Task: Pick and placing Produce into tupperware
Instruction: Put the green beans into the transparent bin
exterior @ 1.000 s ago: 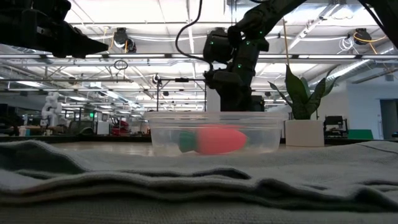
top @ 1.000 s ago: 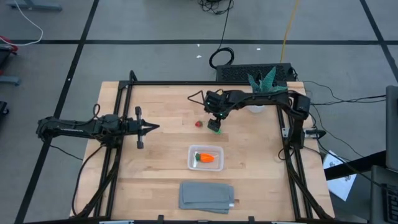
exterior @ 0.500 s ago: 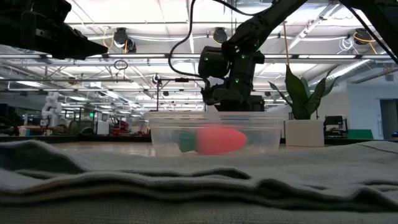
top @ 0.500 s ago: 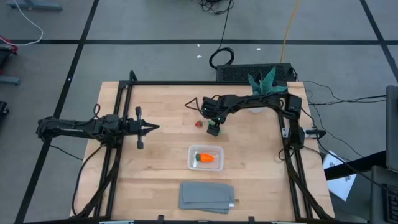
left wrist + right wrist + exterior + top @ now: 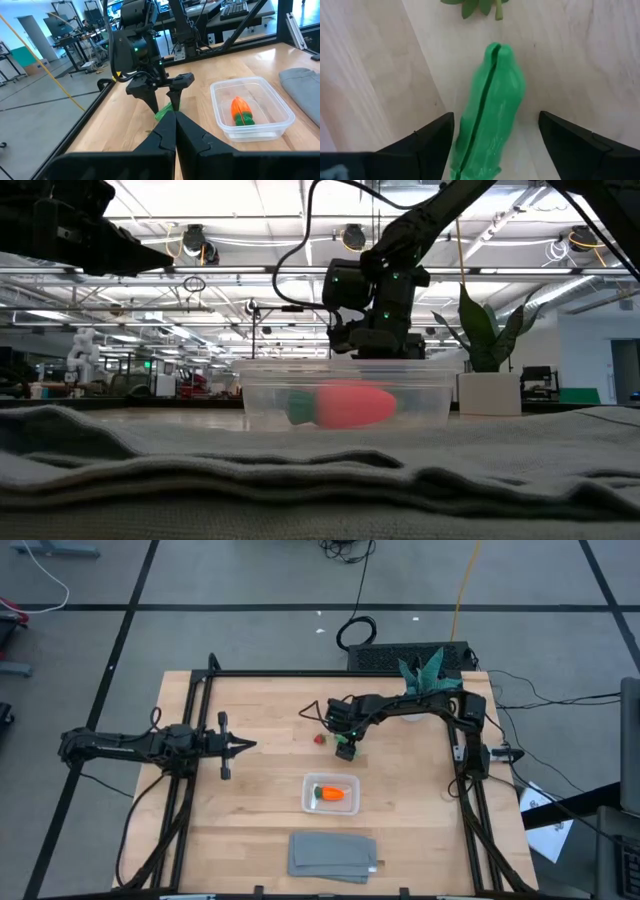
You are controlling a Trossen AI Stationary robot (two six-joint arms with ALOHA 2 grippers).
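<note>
The elongated green piece (image 5: 496, 80) lies flat on the wood. My right gripper (image 5: 495, 119) is open above it, pointing down, with one finger on each side and not touching it; the high view shows this gripper (image 5: 345, 747) too. The small red piece (image 5: 319, 739) sits on the table just left of it. The orange carrot piece (image 5: 330, 794) lies inside the clear tupperware (image 5: 348, 781), which stands nearer the table's near edge. My left gripper (image 5: 238, 745) is shut and hovers over the table's left part.
A folded grey cloth (image 5: 333, 854) lies at the near edge, below the tupperware. A potted green plant (image 5: 425, 675) stands at the far right corner, behind the right arm. Black frame rails (image 5: 195, 710) run along the table's sides. Bare wood separates the green piece from the tupperware.
My right gripper has come down over the green piece, and its wrist has swung a little toward the table's left. The green piece, the red piece and the tupperware have stayed where they were.
</note>
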